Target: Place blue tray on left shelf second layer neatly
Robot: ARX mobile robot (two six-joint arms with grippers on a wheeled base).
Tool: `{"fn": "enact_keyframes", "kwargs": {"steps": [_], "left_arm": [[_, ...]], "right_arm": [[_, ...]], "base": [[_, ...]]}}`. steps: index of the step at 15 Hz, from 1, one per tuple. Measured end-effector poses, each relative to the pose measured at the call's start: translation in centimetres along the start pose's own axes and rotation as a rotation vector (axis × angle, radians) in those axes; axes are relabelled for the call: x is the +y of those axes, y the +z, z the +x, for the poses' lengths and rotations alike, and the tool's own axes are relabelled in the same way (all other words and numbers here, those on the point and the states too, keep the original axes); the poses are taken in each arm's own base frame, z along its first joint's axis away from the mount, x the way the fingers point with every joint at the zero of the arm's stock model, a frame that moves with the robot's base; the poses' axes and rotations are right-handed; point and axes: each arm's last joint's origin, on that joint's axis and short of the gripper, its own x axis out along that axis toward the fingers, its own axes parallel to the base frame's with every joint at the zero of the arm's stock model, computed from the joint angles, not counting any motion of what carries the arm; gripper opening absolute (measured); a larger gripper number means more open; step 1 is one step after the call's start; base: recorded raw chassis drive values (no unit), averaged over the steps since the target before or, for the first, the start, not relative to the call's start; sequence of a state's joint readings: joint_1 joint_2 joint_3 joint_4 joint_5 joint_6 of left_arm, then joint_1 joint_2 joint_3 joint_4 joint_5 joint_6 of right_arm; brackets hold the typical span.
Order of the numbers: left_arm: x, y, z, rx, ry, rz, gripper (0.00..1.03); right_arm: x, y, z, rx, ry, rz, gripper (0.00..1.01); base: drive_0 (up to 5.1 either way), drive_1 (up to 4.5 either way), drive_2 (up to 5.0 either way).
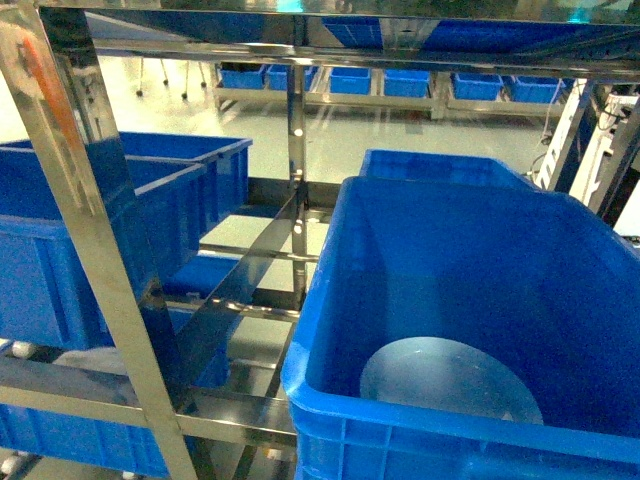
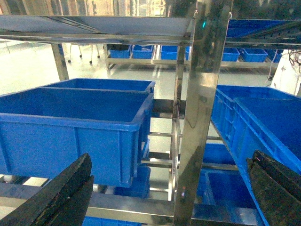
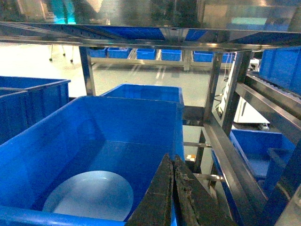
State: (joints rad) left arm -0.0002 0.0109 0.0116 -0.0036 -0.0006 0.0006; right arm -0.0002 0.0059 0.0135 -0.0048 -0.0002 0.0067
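Above the crate [image 3: 94, 141], right jaws closed, empty.

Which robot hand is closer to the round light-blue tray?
The right hand, fingers together, is just over the near wall of the crate holding the blue tray. The left hand, open, faces another crate, tray unseen.

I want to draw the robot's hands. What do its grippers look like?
Each gripper has two flat, dark fingers, nearly black, with rough, worn-looking surfaces. The left gripper shows two thick slabs with angled tips at the picture's bottom corners. The right gripper narrows to a thin wedge like a beak. No cables or markings show.
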Motion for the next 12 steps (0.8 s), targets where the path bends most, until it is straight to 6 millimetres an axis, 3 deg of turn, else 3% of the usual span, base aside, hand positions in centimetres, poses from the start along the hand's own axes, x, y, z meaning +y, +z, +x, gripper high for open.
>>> {"fn": "enact_keyframes", "kwargs": {"steps": [6, 9, 12], "left_arm": [[0.0, -0.01, 0.0, 0.0, 0.0, 0.0, 0.98], [0.0, -0.01, 0.0, 0.0, 0.0, 0.0, 0.98], [0.0, -0.01, 0.0, 0.0, 0.0, 0.0, 0.98]], "right_arm": [[0.0, 0.0, 0.0, 0.0, 0.0, 0.0, 0.02], [0.0, 0.0, 0.0, 0.0, 0.0, 0.0, 0.22], [0.0, 0.0, 0.0, 0.0, 0.0, 0.0, 0.35]], "base": [[0.0, 0.0, 0.0], [0.0, 0.0, 0.0], [0.0, 0.0, 0.0]]}}
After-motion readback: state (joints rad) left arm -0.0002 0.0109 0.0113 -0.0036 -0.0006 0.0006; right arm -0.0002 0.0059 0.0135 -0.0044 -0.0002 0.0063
